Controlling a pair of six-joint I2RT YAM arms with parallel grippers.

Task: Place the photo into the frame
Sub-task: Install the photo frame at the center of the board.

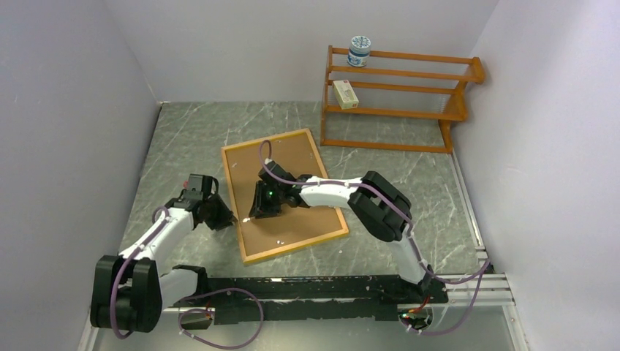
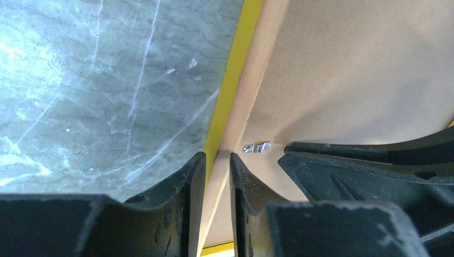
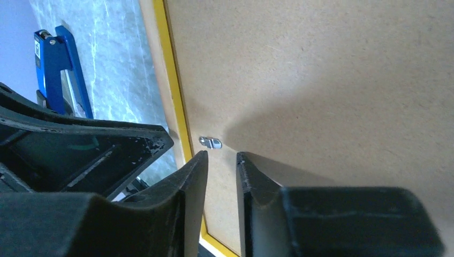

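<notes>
Ahead of the left gripper [image 2: 217, 156], the frame [image 2: 251, 69] runs off the top edge; its fingers [image 2: 176, 209] hide the near stretch.

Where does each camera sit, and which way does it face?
Top external: above and behind the robot, looking down on table, frame, left arm and right arm.
Left wrist: on the left hand, looking past its fingers at the frame's rail.
Right wrist: on the right hand, facing the backing board.
Both wrist views share the metal clip.
</notes>
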